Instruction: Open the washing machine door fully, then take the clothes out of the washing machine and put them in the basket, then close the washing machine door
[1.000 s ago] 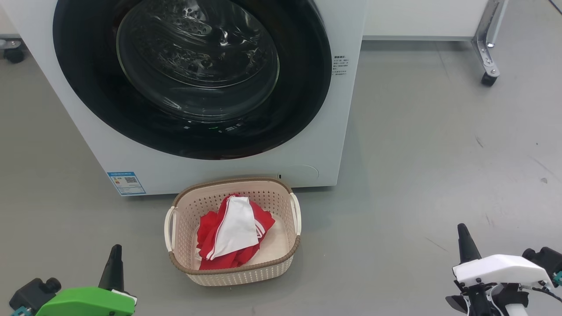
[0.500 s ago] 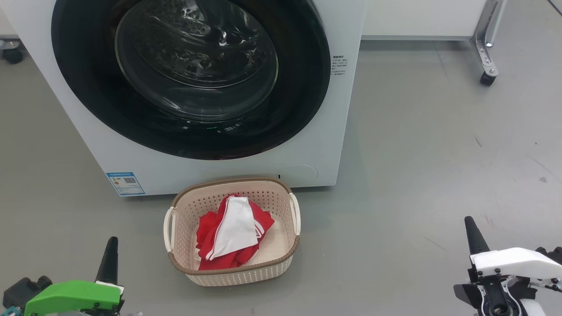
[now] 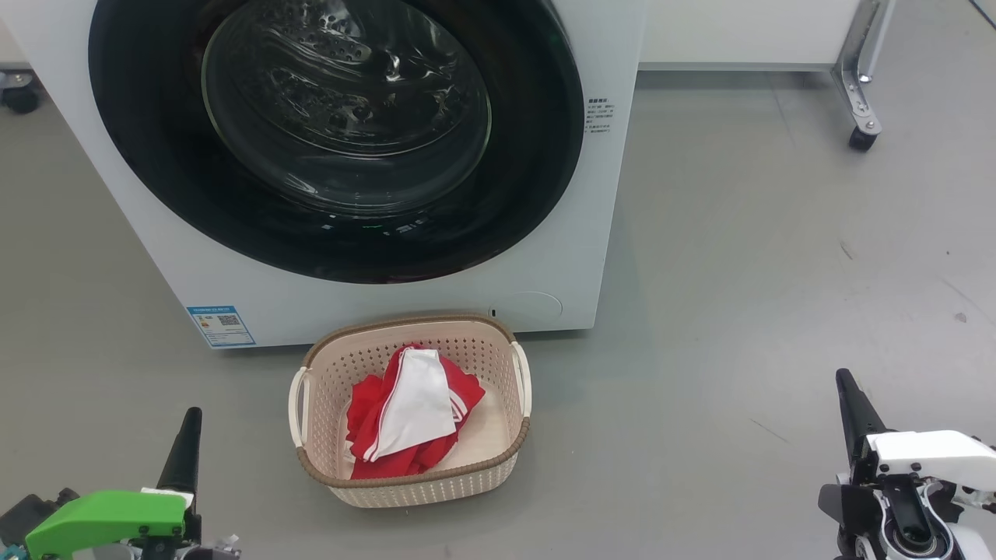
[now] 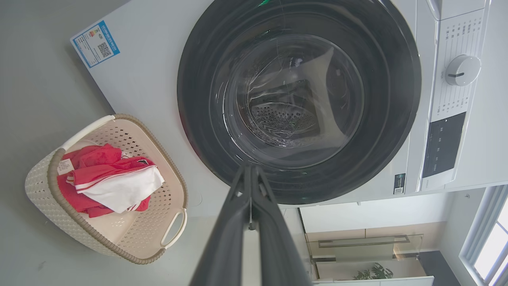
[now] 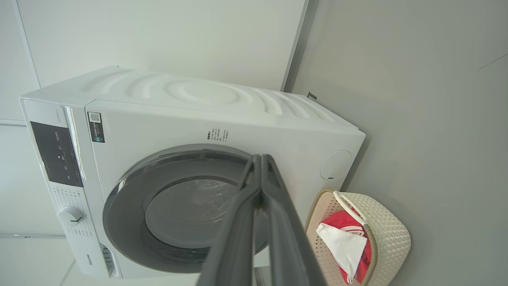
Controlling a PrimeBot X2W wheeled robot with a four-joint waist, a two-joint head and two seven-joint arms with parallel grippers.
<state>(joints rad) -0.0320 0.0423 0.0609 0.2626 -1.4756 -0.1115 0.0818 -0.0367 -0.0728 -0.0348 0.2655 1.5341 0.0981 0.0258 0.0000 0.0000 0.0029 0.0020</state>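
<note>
A: Entry, biggest thing first. Grey floor (image 3: 739,272), with the washing machine (image 3: 311,299) standing on it, white front facing the robot.

B: And the washing machine door (image 3: 334,132)?

A: Closed, lying flush against the front. The steel drum shows through its glass bowl. There is a small blue label (image 3: 222,325) at the front's lower corner, on the robot's left.

B: Basket?

A: The basket (image 3: 420,488) sits upright on the floor just in front of the machine, below the door. The clothes (image 3: 408,412) lie inside it: bunched red fabric with a white panel on top.

B: Hands?

A: Left hand (image 3: 189,424) is low on the robot's left, near the basket but not touching it. Its fingers are pressed together with nothing between them. Right hand (image 3: 848,389) is well apart from the basket on the robot's right, also pressed together and empty. Both point toward the machine.
</note>
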